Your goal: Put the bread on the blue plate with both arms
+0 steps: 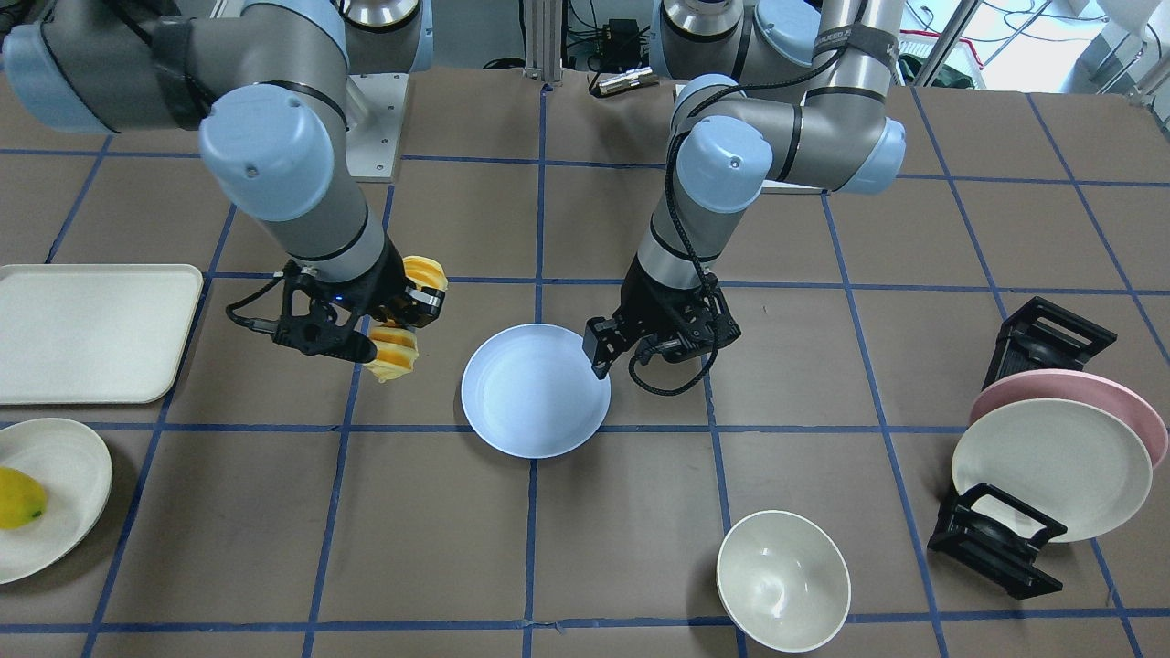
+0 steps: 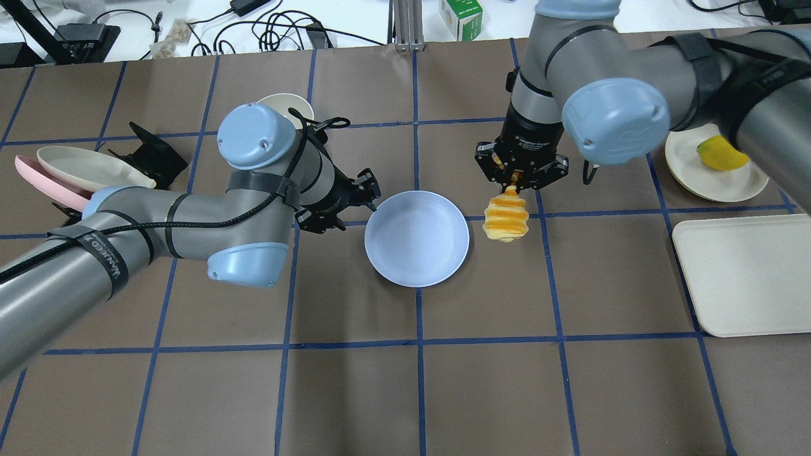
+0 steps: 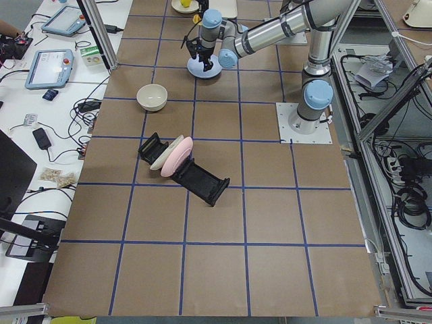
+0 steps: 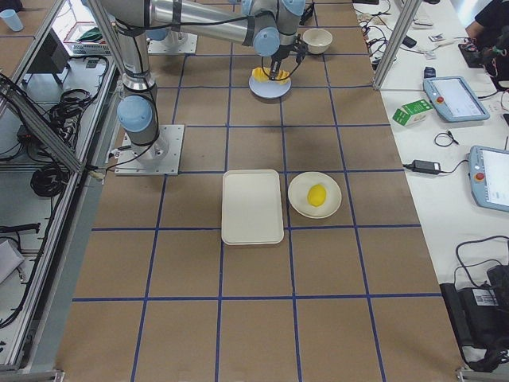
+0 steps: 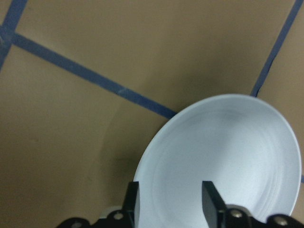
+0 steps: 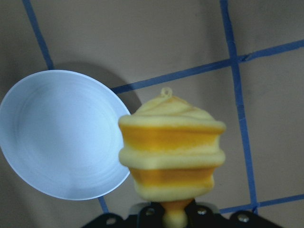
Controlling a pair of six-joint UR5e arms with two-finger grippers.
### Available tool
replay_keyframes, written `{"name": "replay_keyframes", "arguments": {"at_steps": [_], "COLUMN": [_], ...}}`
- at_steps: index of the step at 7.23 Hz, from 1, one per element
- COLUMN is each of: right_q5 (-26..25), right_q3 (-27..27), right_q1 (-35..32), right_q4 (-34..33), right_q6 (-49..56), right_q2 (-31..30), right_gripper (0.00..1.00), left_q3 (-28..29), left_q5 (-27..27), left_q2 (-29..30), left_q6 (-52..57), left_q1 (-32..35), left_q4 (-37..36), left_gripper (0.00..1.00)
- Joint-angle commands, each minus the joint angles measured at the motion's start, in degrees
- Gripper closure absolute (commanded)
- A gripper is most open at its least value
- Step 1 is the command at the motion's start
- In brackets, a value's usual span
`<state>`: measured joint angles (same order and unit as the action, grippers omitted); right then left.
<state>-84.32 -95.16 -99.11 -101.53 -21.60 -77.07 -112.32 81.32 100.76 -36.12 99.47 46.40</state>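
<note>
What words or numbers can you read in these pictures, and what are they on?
The strap on the left arm: white letters, too blurred to read.
The black cuff on the right arm: white print, too small to read.
The green box: label too small to read.
The tablet: screen too small to read.
The bread and the blue plate: no writing.

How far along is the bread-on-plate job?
Done: the right hand is shut on the bread, which hangs beside the blue plate, not over it. Underway: the left hand moves open well above the plate's rim. Left: carry the bread across and set it down; the plate is empty.
</note>
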Motion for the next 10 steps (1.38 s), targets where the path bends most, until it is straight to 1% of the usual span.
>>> {"name": "replay_keyframes", "arguments": {"at_steps": [1,2,3,4,5,6,8,9,10], "right_q5": [0.0,0.0,0.0,-0.1,-0.1,-0.1,0.0,0.0,0.1], "right_q3": [0.0,-0.1,-0.1,-0.6,-0.6,-0.7,-0.8,-0.9,-0.9], "right_q1": [-6.7,-8.6,-10.6,-13.1,-14.0,-14.2,-14.2,-14.3,-14.2], "right_q4": [-7.4,-10.6,-14.4,-16.0,-16.1,-16.3,-16.5,-16.7,-18.2], "right_q6": [-1.2,-0.2,-0.4,-0.9,-0.7,-0.5,0.0,-0.2,-0.6], "right_q2": [4.2,6.5,9.0,11.0,12.2,12.7,14.4,15.1,15.5], "right_gripper": [1.0,1.0,1.0,1.0,1.0,1.0,1.0,1.0,0.53], "left_q3": [10.5,14.3,16.8,18.0,18.4,19.1,19.7,19.9,20.3], "left_q5": [4.4,9.2,9.7,9.6,9.6,9.4,9.6,8.9,8.3], "left_q2": [-4.9,-7.2,-10.2,-12.6,-14.8,-15.8,-14.5,-14.5,-15.1], "left_q6": [11.5,20.7,30.5,37.1,41.5,41.5,38.3,38.0,38.0], "left_q1": [-2.7,-5.8,-9.5,-12.9,-13.9,-13.1,-7.3,-6.8,-7.0], "left_q4": [22.8,31.3,39.9,44.3,44.7,44.7,42.4,41.6,41.7], "left_gripper": [0.0,0.0,0.0,0.0,0.0,0.0,0.0,0.0,0.0]}}
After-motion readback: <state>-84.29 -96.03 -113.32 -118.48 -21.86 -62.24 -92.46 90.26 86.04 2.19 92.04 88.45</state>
